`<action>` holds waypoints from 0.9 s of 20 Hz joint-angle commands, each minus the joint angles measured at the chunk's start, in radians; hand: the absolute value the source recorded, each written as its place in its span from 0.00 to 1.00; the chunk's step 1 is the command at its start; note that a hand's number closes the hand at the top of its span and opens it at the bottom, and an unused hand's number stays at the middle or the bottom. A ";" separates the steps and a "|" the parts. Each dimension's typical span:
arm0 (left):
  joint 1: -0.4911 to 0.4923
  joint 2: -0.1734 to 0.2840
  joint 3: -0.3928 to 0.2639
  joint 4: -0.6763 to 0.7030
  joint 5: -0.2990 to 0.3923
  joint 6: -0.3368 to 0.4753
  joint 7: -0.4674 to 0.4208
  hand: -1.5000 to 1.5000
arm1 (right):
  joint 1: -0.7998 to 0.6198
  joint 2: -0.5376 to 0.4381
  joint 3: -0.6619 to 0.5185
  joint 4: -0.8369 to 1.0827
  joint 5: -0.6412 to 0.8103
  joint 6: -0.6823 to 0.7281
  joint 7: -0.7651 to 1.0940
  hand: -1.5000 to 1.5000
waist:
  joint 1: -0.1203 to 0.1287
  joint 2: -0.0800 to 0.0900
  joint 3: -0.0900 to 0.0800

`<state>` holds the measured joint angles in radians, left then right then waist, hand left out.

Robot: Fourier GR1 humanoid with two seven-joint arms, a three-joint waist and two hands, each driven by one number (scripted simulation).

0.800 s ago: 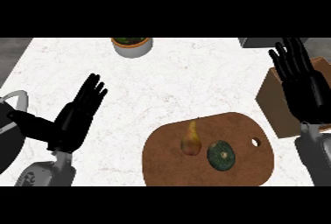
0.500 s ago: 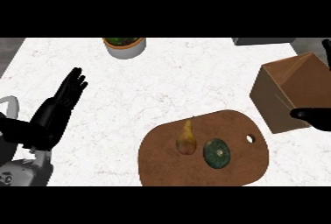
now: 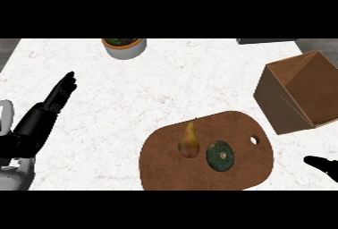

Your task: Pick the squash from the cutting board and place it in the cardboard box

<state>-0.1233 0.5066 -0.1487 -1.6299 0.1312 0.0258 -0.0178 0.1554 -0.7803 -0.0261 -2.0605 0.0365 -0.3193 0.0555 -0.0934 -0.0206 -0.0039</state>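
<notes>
White marbled worktop (image 3: 165, 85). Open brown cardboard box (image 3: 300, 96) at two o'clock. Brown oval cutting board (image 3: 198, 174) carrying round dark green squash (image 3: 220, 155), touching-close to yellowish pear (image 3: 189, 143): risk of grabbing wrong. Left hand (image 3: 56, 98) open at nine; right hand (image 3: 323, 164) barely visible, state untellable.

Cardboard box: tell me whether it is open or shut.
Open. The cardboard box shows no lid or flaps over its top, and its inner walls are visible.
</notes>
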 commanded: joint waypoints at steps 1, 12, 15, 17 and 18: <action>-0.040 0.000 0.009 0.030 -0.003 -0.019 -0.016 0.50 | 0.177 -0.085 0.012 -0.155 0.161 0.022 -0.012 0.00 | 0.017 0.010 0.002; -0.054 -0.055 -0.048 0.056 -0.069 -0.019 -0.074 0.50 | 0.241 -0.305 0.187 -0.473 0.409 0.293 0.558 0.00 | 0.085 0.021 -0.003; -0.100 -0.046 -0.034 0.078 -0.043 -0.058 -0.050 0.50 | 0.127 -0.322 0.280 -0.478 0.402 0.346 0.719 0.00 | 0.109 0.027 -0.003; -0.132 -0.078 -0.064 0.074 -0.070 -0.032 -0.017 0.50 | 0.046 -0.369 0.298 -0.468 0.380 0.407 0.802 0.00 | 0.117 0.029 -0.003; -0.092 -0.048 -0.042 0.086 -0.058 -0.066 -0.088 0.50 | 0.017 -0.373 0.314 -0.491 0.363 0.429 0.865 0.00 | 0.124 0.027 -0.005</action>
<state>-0.2103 0.4572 -0.1950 -1.5656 0.0745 -0.0202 -0.0705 0.2383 -1.1066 0.2272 -2.3867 0.3460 0.0097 0.6956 0.0111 0.0041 -0.0069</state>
